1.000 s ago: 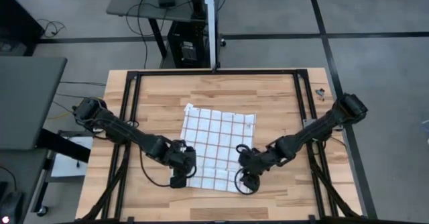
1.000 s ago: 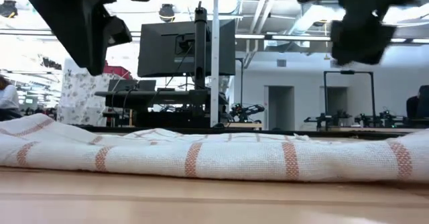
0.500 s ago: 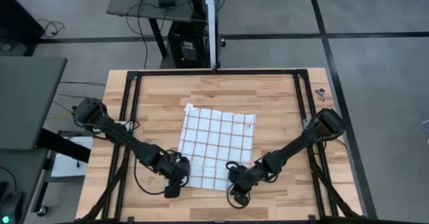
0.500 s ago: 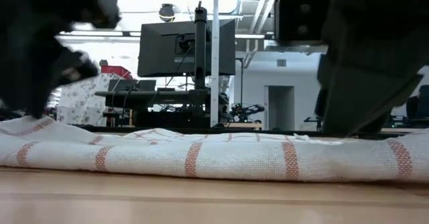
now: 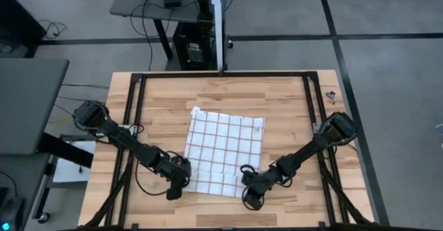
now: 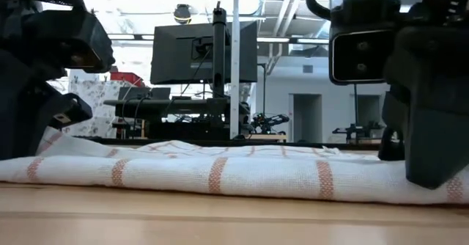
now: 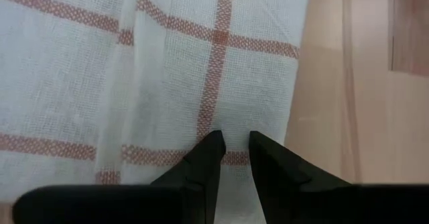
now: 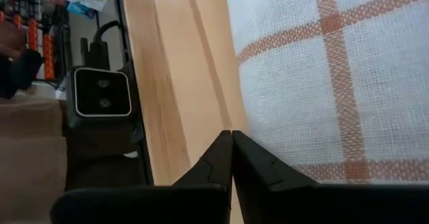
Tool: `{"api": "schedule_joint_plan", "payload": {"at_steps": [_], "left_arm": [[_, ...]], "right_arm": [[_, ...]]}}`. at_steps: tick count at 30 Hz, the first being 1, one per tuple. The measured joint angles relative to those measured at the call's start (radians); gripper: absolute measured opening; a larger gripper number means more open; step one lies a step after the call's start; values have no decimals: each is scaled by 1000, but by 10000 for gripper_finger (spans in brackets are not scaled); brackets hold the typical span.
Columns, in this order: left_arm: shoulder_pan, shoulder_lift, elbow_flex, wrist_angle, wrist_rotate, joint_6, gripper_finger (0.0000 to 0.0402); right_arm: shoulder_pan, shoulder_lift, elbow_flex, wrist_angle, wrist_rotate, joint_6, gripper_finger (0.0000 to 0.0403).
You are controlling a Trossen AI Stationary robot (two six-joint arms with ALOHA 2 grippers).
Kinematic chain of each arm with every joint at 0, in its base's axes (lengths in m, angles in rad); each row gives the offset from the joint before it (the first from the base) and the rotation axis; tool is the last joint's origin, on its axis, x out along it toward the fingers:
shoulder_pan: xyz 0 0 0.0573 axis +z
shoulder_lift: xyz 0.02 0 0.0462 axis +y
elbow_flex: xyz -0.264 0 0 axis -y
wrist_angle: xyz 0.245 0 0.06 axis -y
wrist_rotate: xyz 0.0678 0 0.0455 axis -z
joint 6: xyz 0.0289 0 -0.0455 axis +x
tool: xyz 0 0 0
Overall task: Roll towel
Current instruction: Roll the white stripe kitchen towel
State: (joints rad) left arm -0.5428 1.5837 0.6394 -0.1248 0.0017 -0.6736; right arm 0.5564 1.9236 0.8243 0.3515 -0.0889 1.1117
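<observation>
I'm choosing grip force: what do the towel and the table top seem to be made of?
The towel looks like thin woven cloth, probably cotton: matte, with a visible thread weave and reddish-brown grid lines. The table top looks like wood planks with a smooth light finish, showing grain and seams.

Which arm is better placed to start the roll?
Neither clearly: left gripper and right gripper sit at the near corners of the thin white, red-gridded cloth towel. The left's fingertips already rest on the cloth.

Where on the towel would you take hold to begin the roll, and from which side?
Grip the towel at the two corners of its near edge, coming in from the near side of the table. It lies mostly flat and that edge is already folded over in a strip, with the left gripper and right gripper already there.
</observation>
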Motion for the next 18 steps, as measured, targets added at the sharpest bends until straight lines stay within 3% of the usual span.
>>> {"api": "schedule_joint_plan", "payload": {"at_steps": [10,18], "left_arm": [[16,-123,20,-86,-30,-1,67],[17,-300,68,-84,-28,-19,67]], "right_arm": [[-1,-74,-14,-56,-48,11,0],[7,-246,-9,-21,-45,11,0]]}}
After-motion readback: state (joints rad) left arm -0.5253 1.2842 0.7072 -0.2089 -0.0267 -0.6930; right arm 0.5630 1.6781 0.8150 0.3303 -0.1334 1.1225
